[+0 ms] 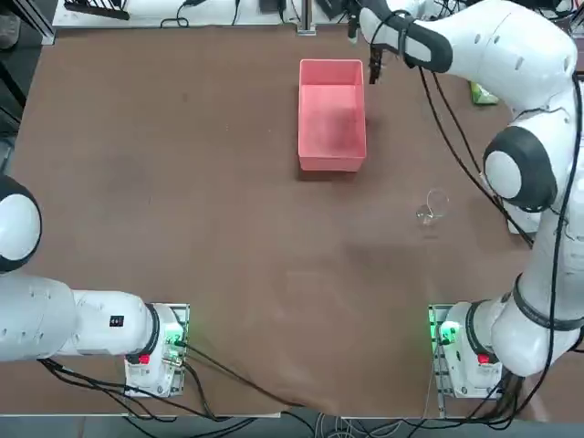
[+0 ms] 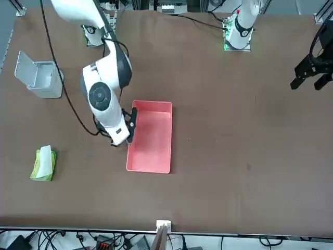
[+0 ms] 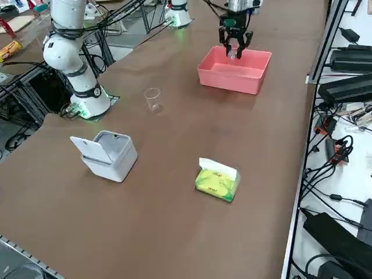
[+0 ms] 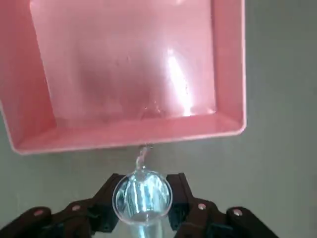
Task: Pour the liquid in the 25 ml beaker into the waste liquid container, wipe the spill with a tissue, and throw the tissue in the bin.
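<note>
My right gripper (image 4: pixel 142 208) is shut on the 25 ml beaker (image 4: pixel 142 196), a tiny clear glass tipped with its mouth toward the camera. A thin clear part of the glass shows beyond its rim, seen against the table just outside the wall of the pink waste liquid container (image 4: pixel 124 64). In the top view the gripper (image 1: pixel 376 68) is at the right side of the tray (image 1: pixel 332 128), near its far end. The grey bin (image 3: pixel 110 156) stands open nearer the robot's right side. No loose crumpled tissue is in view.
A larger clear beaker (image 1: pixel 431 208) stands on the table between the tray and the right arm's base. A yellow-green tissue pack (image 3: pixel 218 179) with a white tuft lies near the bin. The tray (image 2: pixel 151 151), the bin (image 2: pixel 39 75) and the pack (image 2: pixel 44 162) also show from the front.
</note>
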`<action>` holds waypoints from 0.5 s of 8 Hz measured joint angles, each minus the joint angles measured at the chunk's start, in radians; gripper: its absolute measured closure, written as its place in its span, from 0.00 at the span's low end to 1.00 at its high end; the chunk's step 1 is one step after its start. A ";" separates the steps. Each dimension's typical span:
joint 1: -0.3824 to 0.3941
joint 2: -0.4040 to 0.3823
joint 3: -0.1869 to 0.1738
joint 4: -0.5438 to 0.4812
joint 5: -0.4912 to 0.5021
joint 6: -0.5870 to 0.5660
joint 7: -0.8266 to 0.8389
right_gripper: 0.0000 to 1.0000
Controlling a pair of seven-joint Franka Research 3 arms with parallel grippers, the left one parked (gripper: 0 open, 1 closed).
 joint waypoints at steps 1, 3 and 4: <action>0.013 0.015 0.000 0.023 -0.003 -0.005 0.012 0.53; 0.027 0.035 0.000 0.045 -0.022 -0.007 0.027 0.53; 0.032 0.038 0.000 0.049 -0.032 -0.009 0.037 0.53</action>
